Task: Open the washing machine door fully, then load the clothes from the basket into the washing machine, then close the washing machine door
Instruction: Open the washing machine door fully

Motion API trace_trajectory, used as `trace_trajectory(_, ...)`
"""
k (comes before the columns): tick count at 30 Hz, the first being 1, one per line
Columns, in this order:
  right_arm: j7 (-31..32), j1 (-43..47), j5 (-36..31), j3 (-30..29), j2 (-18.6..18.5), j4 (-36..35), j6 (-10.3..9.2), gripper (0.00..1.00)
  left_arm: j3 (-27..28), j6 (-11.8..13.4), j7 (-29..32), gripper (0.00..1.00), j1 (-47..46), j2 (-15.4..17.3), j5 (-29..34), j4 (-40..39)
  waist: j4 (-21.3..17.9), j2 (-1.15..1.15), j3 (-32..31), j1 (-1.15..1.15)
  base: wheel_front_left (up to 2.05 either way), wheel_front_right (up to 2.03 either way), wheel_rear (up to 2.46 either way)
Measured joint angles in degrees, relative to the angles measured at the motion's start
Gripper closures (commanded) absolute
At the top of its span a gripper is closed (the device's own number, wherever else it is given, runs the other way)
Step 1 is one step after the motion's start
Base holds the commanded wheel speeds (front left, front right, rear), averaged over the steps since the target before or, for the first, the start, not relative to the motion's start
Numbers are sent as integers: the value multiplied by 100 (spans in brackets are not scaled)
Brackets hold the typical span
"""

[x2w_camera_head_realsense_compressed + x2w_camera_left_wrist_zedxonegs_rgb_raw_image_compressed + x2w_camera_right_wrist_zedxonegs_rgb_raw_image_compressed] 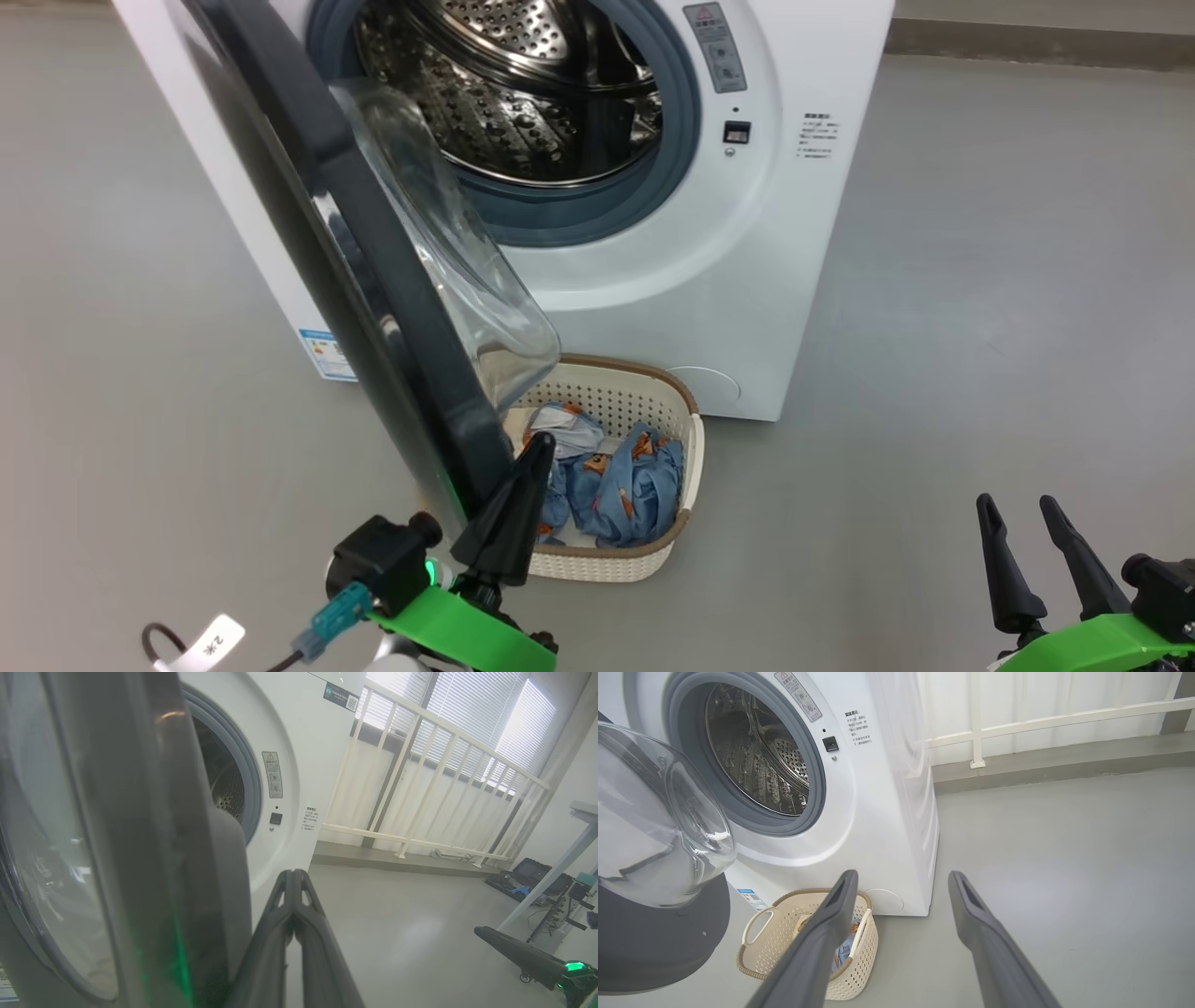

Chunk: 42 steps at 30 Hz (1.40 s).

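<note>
Left claw (539, 450): clenched on nothing, tips pressed together, set low by the free edge of the door (373, 233), on its inner side. Touching or merely just beside: hard to tell, with dark finger overlapping dark ring in the head view. Right claw (1016, 506): released, fingers spread, holding nothing, well apart from everything, low on the right above bare floor (980, 327).

Looks like step one, opening the door fully. Stands roughly square to the front of the washer (766, 280), glass bulge hanging over the left part of the basket (689, 467). Drum (523, 103) bare, nothing loaded. Clothes (625, 485) all in the basket, blue bundle heaped toward its right side. Basket on the floor just before the washer's foot, partly beneath the door.

Next, probably: push the door edge leftward with the shut left tips, following the hinge arc rather than a straight line, until well clear of the basket. Then reach down with the spread right claw for the top garment. Calls for care not to snag the basket rim or knock the glass.
</note>
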Motion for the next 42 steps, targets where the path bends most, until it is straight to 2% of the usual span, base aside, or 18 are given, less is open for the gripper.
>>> trace_trajectory(19,0,1,0,-18,-11,-37,0,0,570,148,1,100,560,85,224,-252,627,0,-51,0,0,0,0)
trace_trajectory(28,0,1,0,-15,19,-38,0,0,1025,392,1,100,723,267,270,-315,803,0,-64,0,0,0,0)
trace_trajectory(42,0,3,0,-13,16,-59,0,0,1819,779,2,100,811,583,296,-347,828,0,-59,0,0,0,0)
